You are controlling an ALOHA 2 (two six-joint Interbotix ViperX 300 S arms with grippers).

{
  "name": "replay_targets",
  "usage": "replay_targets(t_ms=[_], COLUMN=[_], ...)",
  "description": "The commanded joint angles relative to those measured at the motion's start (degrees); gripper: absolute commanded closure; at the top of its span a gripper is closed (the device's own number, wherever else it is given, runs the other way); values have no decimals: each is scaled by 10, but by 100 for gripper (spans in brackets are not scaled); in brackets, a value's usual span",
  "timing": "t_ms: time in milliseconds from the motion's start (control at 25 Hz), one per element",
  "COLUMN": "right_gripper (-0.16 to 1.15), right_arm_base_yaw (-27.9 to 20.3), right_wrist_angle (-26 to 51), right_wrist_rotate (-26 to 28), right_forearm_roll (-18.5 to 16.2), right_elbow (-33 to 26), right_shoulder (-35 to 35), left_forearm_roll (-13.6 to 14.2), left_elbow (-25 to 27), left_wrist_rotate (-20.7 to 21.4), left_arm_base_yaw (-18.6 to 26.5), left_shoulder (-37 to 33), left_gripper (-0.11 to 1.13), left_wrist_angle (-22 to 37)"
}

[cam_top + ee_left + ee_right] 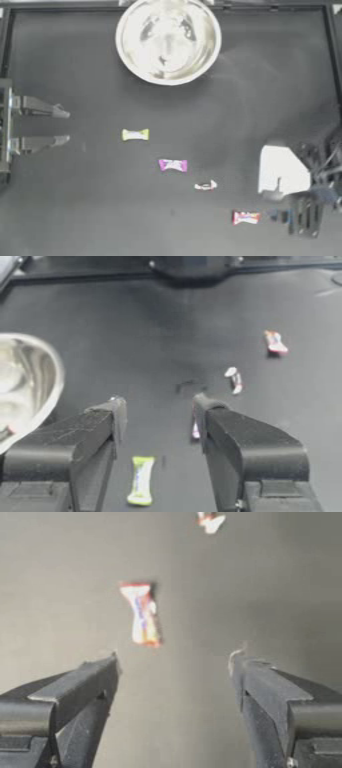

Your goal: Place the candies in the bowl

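Right gripper [174, 657], jaws open, hovers just short of the red-orange candy [142, 614] on the bench, its long axis pointing roughly along the reach; bowl [167, 42] far off; left gripper [63, 125] open, parked.

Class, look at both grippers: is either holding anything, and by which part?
Nothing is held. The left gripper and right gripper are both open and empty; the red-orange candy lies ungrasped.
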Motion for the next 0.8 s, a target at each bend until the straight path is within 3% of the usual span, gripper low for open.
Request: replay_targets(t_ms=[40,320,800], right_gripper=[2,2,2], right_arm_base_yaw=[25,43,29], right_wrist_angle=[-4,-26,-145], right_wrist_rotate=[22,33,50], right_forearm_roll=[-20,-16,-26], right_elbow=[-33,-52,-5], right_shoulder=[46,141,202], left_forearm_roll=[-3,-5,-13], left_elbow=[-6,-6,-5], left_wrist_rotate=[-2,-2,-2], left_arm_base_yaw=[2,4,3], left_shoulder=[2,4,5], left_gripper=[20,20,20], left_wrist_angle=[-3,-3,-4])
